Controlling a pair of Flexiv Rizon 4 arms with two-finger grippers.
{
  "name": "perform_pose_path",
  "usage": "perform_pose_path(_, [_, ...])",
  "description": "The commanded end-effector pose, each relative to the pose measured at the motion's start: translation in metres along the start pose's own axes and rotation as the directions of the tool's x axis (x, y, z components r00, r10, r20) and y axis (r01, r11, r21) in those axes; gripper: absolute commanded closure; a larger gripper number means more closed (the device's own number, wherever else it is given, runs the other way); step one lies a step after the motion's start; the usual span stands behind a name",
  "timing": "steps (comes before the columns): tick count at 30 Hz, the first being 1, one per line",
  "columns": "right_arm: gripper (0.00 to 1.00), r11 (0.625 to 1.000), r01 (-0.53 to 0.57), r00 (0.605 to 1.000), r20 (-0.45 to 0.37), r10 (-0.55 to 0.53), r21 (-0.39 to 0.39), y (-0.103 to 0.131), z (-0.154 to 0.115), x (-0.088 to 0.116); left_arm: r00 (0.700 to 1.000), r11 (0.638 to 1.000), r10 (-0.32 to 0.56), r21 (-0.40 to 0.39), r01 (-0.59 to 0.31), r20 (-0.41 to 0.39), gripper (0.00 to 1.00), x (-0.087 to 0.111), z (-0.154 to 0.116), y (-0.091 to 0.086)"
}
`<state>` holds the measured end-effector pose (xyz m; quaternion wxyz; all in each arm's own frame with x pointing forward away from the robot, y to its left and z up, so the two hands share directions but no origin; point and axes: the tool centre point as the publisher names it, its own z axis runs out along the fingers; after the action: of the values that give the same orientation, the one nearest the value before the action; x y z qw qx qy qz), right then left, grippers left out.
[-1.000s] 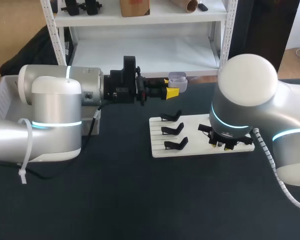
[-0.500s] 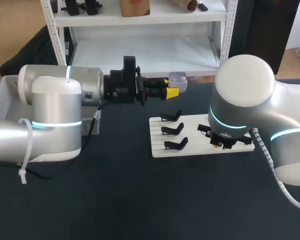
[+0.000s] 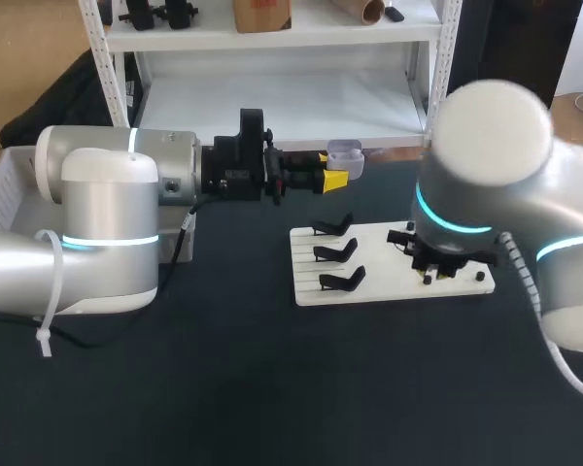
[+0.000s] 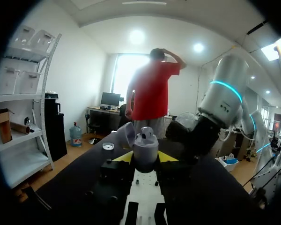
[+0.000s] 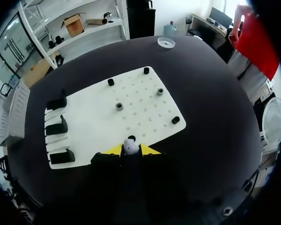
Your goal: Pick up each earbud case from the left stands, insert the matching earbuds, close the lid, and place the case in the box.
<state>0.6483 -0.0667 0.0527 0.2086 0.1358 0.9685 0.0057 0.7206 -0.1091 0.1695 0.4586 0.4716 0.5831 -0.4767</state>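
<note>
On dark table (image 3: pixel 223 388), noted white board (image 3: pixel 384 283) with black stands (image 3: pixel 335 253). Found left gripper (image 4: pixel 145 158) clamped on lid-open earbud case (image 4: pixel 145 146). Found right gripper (image 5: pixel 130 150) pinching white earbud (image 5: pixel 129 143) above board.

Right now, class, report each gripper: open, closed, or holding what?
Left gripper: jaws closed on the earbud case, its lid open.
Right gripper: jaws closed on a white earbud.

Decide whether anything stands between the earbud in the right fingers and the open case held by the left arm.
Nothing visible does. The earbud hangs over the white board; the case is held beyond its far edge, with open air between.
</note>
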Motion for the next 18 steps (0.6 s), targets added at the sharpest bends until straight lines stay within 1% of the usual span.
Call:
perform_pose_path(1, [1.00, 0.991, 0.136, 0.986, -0.093, -0.137, -0.014, -0.010, -0.050, 0.000, 1.000, 1.000, 0.001, -0.001, -0.001, 0.002, 1.00, 0.000, 0.000, 0.000])
perform_pose_path(4, [1.00, 0.955, 0.291, 0.945, -0.142, -0.296, -0.051, -0.006, -0.074, 0.002, 1.000, 1.000, 0.001, -0.001, -0.001, 0.002, 1.00, 0.000, 0.000, 0.000])
perform_pose_path(6, [1.00, 0.917, 0.395, 0.907, -0.134, -0.400, -0.061, -0.001, -0.090, 0.003, 1.000, 1.000, 0.001, -0.001, -0.001, 0.002, 1.00, 0.000, 0.000, 0.000])
perform_pose_path(8, [1.00, 0.890, 0.449, 0.882, -0.123, -0.456, -0.082, 0.006, -0.106, 0.000, 1.000, 1.000, 0.001, -0.001, -0.001, 0.002, 1.00, 0.000, 0.000, 0.000])
perform_pose_path(11, [1.00, 0.876, 0.471, 0.875, -0.073, -0.479, -0.106, 0.019, -0.129, -0.008, 1.000, 1.000, 0.001, -0.001, -0.001, 0.002, 1.00, 0.000, 0.000, 0.000])
perform_pose_path(14, [1.00, 0.870, 0.477, 0.875, -0.029, -0.484, -0.126, 0.033, -0.145, -0.014, 1.000, 1.000, 0.001, -0.001, -0.001, 0.002, 1.00, 0.000, 0.000, 0.000])
perform_pose_path(18, [1.00, 0.852, 0.502, 0.863, 0.023, -0.505, -0.148, 0.055, -0.164, -0.020, 1.000, 1.000, 0.001, -0.001, -0.001, 0.002, 1.00, 0.000, 0.000, 0.000])
